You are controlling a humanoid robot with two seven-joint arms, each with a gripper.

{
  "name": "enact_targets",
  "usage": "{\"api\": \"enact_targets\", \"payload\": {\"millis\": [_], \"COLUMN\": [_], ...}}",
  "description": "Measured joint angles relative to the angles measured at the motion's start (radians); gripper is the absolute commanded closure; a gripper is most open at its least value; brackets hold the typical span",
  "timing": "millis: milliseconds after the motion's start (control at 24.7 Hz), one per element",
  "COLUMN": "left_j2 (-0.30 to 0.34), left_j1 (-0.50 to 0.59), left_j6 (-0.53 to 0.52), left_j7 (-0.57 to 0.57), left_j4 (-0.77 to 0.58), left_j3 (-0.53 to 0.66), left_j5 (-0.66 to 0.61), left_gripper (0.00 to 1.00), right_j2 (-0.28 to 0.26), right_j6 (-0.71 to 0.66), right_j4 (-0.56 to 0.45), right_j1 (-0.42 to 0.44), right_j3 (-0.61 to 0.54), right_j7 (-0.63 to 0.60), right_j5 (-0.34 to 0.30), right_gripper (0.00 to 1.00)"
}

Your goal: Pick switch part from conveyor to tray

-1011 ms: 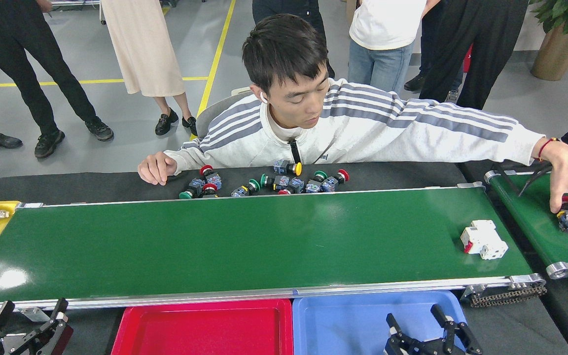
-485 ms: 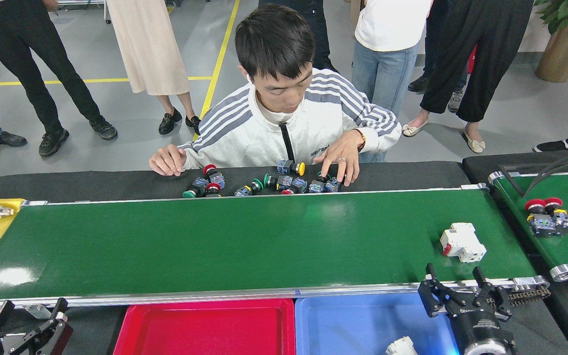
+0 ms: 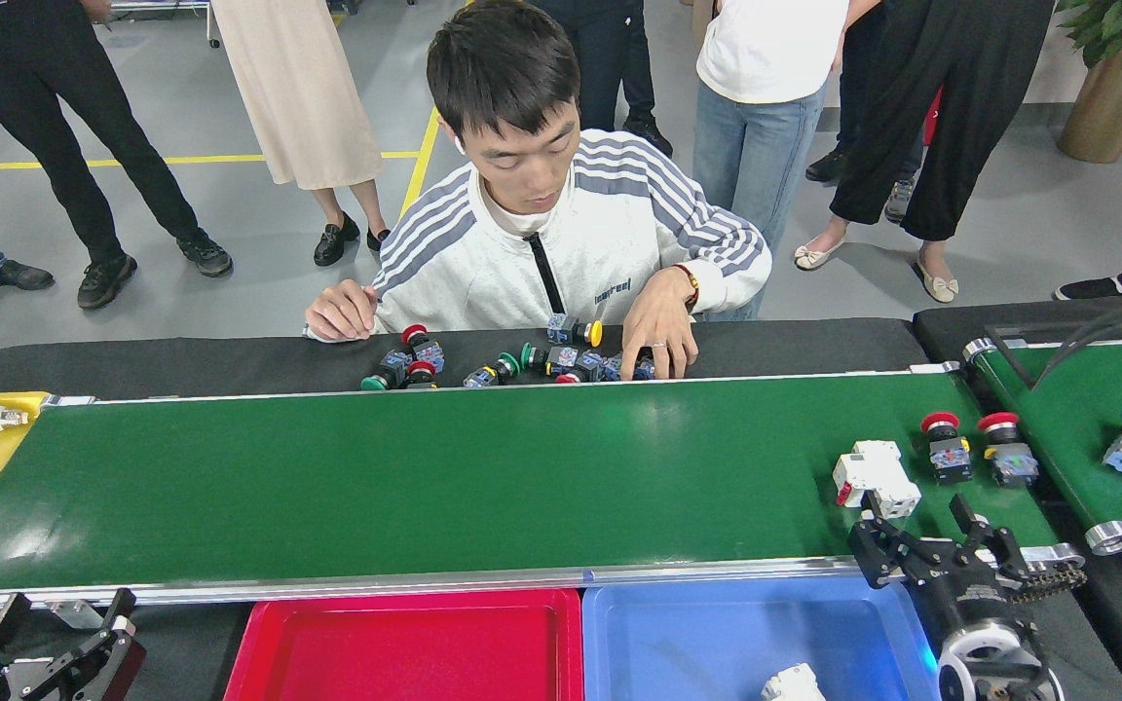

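The white switch part [image 3: 875, 477] is lying near the right end of the conveyor [image 3: 425, 477] and has been drifting leftward along it. My right gripper [image 3: 931, 535] is reaching in over the near rail, fingers spread and holding nothing, now just beside the part, having moved level from above the blue tray [image 3: 678, 633]. Two red-capped buttons [image 3: 970, 450] have arrived behind it. My left gripper [image 3: 40, 647] is resting unclenched. I am judging a grasp imminent.
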Motion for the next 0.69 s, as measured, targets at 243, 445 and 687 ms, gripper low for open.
{"api": "enact_targets", "payload": {"millis": [243,445,687], "left_j2": [0.000,0.000,0.001], "left_j1": [-0.017,-0.020,-0.020], "left_j6": [0.000,0.000,0.000], "left_j7": [0.000,0.000,0.000], "left_j4": [0.011,0.011,0.011], "left_j3": [-0.014,-0.015,-0.015], "left_j5": [0.000,0.000,0.000], "left_gripper": [0.00,0.00,0.00], "right_j2": [0.026,0.026,0.026], "right_j6": [-0.008,-0.011,-0.014], "right_j4": [0.119,0.124,0.094], "right_j1": [-0.077,-0.079,-0.072], "right_j3": [0.054,0.080,0.082], "right_j7": [0.003,0.004,0.006], "right_j5": [0.001,0.001,0.001], "right_gripper": [0.67,0.97,0.98]}}
